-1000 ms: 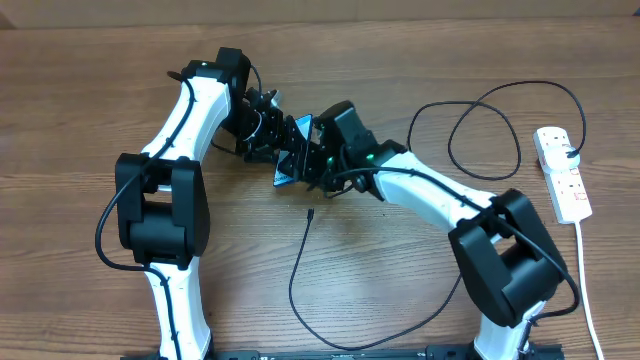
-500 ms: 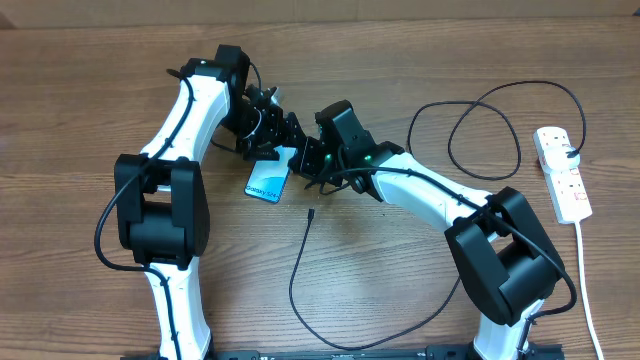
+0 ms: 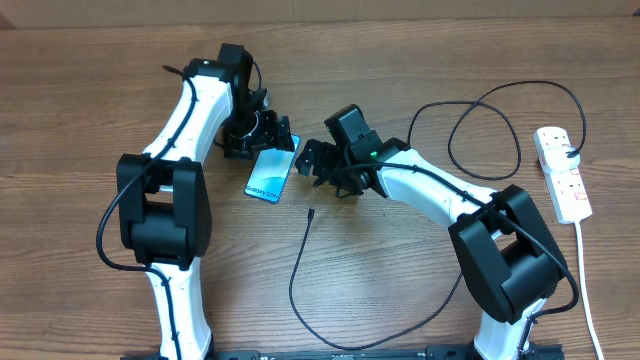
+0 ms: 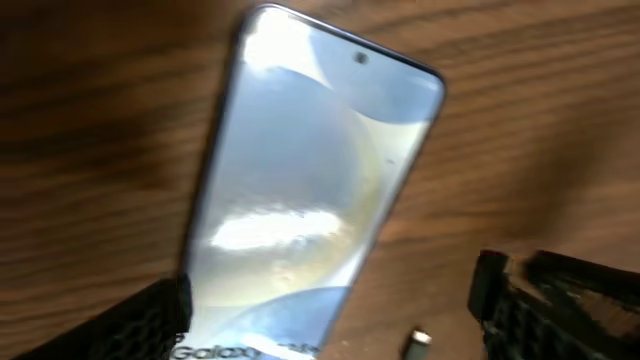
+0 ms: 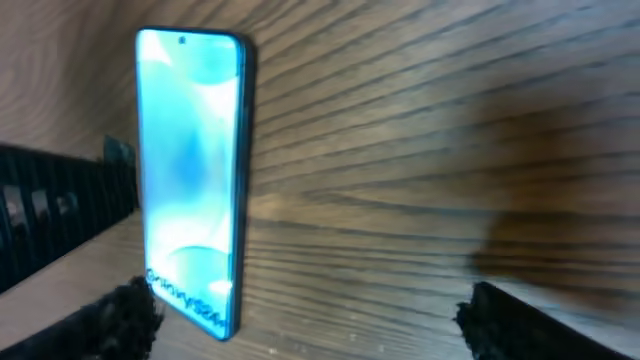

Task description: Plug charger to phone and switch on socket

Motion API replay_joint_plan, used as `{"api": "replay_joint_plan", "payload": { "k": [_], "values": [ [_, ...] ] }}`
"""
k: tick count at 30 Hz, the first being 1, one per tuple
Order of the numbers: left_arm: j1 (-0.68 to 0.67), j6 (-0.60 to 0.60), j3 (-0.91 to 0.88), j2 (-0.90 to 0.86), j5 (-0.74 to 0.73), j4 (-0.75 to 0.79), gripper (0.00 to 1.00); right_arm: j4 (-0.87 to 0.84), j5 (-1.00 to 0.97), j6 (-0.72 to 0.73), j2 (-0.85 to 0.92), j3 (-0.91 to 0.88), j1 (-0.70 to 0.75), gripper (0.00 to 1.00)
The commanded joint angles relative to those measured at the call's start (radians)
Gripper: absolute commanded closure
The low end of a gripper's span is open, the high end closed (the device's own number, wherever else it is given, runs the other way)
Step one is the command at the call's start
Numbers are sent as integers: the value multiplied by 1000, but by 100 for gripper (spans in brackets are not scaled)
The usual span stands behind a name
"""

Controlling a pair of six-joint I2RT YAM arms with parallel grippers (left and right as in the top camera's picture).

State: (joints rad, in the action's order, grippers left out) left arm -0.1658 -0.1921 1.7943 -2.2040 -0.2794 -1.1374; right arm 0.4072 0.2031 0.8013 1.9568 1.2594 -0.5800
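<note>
The phone [image 3: 271,176] lies flat on the table, screen up, with its lettering end toward the front. My left gripper [image 3: 268,138] hangs open over its far end. In the left wrist view the phone [image 4: 310,180] fills the middle, and the gripper [image 4: 330,335] has its fingers [image 4: 540,310] wide apart on either side. My right gripper [image 3: 316,163] is open just right of the phone, holding nothing. In the right wrist view the phone [image 5: 190,170] lies to the left of the gripper [image 5: 310,325]. The charger [image 3: 300,250] loops across the table, and its plug tip [image 3: 311,213] lies loose in front of the phone. The socket [image 3: 563,172] sits at the far right.
The charger's cable makes large loops [image 3: 480,120] between the right arm and the socket. The strip's white lead [image 3: 585,270] runs down toward the front right edge. Both arm bases stand at the table's front.
The phone, held up between both grippers a second ago, now lies flat on the table. Both grippers have opened. The right one has drawn back to the right.
</note>
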Motion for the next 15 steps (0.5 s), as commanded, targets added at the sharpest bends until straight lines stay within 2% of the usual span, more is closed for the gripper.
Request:
{"api": "replay_joint_plan", "payload": {
  "k": [1, 5, 15],
  "values": [
    [-55, -28, 10, 5, 162, 23, 4, 18, -45, -25, 4, 11, 3, 0],
    [-113, -74, 9, 3, 306, 56, 2, 76, -46, -25, 4, 11, -2, 0],
    [-160, -77, 8, -61, 428, 88, 0, 123, -46, -51, 4, 11, -3, 0]
  ]
}}
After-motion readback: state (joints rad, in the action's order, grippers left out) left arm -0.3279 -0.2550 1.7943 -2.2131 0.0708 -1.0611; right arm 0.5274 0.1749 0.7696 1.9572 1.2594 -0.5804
